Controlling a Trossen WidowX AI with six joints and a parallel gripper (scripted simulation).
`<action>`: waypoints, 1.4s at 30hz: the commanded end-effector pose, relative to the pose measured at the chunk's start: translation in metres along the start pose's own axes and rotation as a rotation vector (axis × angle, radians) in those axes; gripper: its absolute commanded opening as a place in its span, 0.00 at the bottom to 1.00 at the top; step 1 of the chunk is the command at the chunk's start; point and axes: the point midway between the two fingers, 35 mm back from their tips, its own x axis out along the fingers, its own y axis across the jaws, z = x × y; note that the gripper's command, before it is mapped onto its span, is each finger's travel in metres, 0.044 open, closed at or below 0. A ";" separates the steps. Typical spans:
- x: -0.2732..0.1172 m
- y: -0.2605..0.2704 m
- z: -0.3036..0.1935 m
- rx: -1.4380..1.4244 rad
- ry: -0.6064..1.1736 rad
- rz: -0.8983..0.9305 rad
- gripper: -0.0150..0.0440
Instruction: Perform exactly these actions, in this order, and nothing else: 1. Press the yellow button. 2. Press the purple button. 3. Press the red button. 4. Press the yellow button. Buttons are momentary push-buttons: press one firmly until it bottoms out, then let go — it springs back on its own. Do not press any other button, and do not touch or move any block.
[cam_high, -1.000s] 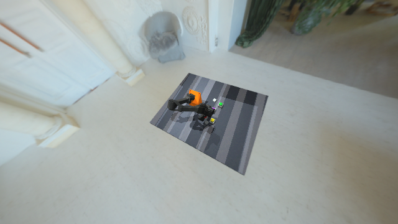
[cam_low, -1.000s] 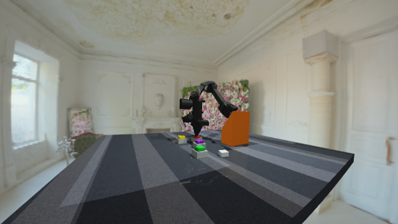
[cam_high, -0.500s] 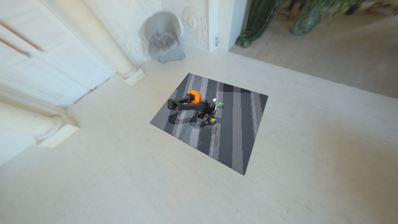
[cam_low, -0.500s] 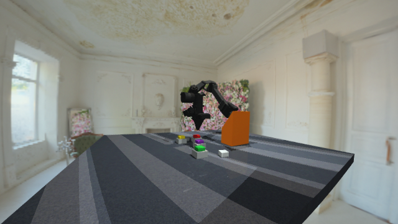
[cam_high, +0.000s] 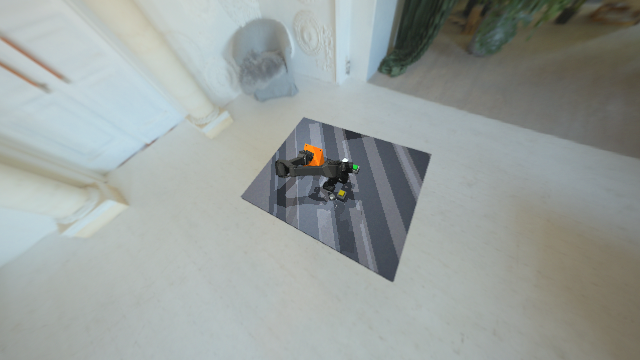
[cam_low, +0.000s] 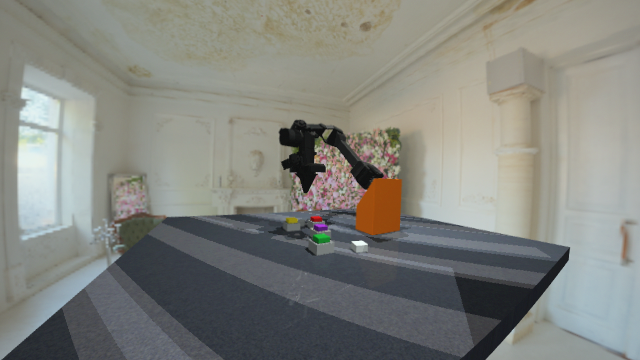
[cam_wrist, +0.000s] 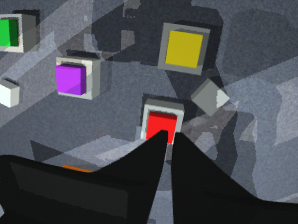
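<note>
- four square buttons in grey housings are sitting on the striped mat.
- yellow button is lying beyond the red button, purple button to its left.
- gripper is hanging above the red button, fingers pinched nearly together, gripping nothing.
- green button is showing at far left.

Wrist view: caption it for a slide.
Shut tool raised above red button; yellow, purple and green buttons beyond.
</note>
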 end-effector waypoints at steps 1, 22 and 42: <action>0.001 -0.004 0.041 0.011 -0.003 -0.004 0.29; 0.072 -0.005 0.049 0.018 -0.005 -0.005 0.29; 0.098 -0.006 0.049 0.018 -0.005 -0.007 0.29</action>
